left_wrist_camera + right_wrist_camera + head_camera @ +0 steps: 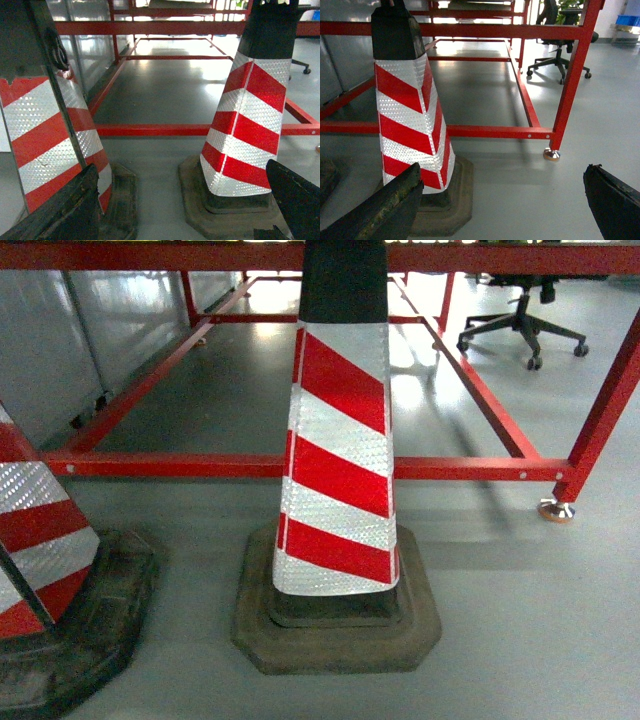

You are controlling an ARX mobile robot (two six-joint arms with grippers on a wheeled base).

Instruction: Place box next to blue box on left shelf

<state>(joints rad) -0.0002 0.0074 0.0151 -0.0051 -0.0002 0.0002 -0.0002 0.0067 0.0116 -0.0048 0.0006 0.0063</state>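
The box is out of view; a blue box shows at the top right of the right wrist view. My left gripper (182,192) hangs open low over the grey floor, with nothing between its dark fingers (60,210); a striped cone stands on either side of it. My right gripper (502,192) is open too and holds nothing, its left finger (385,207) in front of a cone's base. Neither gripper shows in the head view. A red metal rack frame (470,468) stands straight ahead; I cannot tell whether it is the left shelf.
A red-and-white traffic cone (338,470) on a black base stands right in front, and a second cone (35,540) sits at the left edge. Grey panels (60,340) line the left. An office chair (522,325) stands at the back right, beyond the rack's leg (598,410).
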